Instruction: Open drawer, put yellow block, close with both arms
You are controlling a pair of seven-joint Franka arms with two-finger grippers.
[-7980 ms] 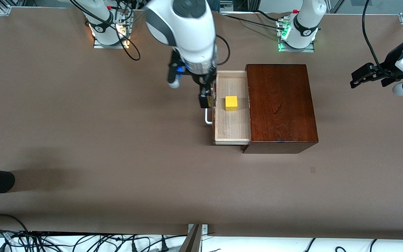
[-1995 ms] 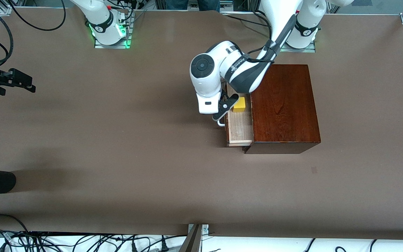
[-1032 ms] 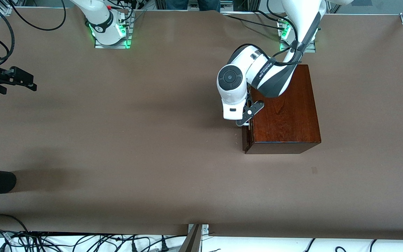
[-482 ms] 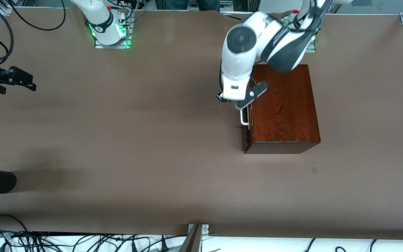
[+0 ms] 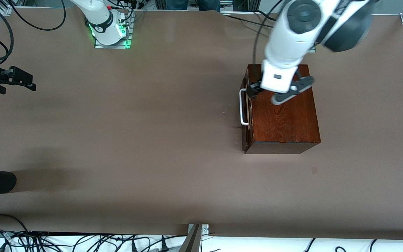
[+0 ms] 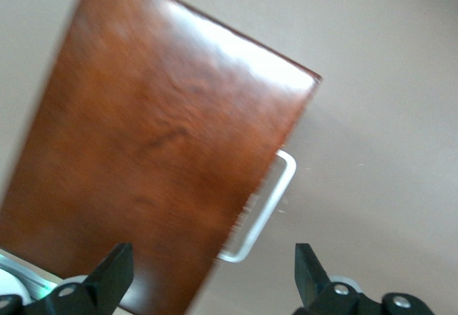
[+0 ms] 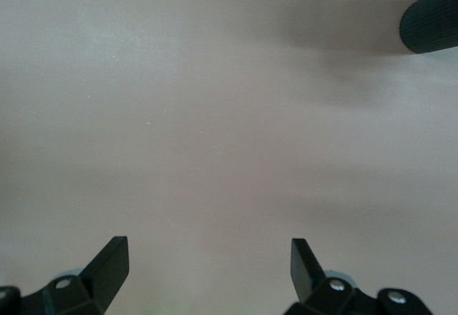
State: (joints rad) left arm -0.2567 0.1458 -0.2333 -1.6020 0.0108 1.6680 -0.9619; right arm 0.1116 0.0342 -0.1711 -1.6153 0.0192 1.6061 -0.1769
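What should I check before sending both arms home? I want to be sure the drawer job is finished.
1. Drawer pushed flush into the wooden box: ok, no pale interior shows.
2. Yellow block inside: cannot tell, it is out of sight in every view.
3. Left gripper free of the white handle: ok, it is open, holds nothing and is over the box top.
4. Right gripper free: ok, open, holding nothing, over bare table at the right arm's end, waiting.
5. Box upright on the table: ok.
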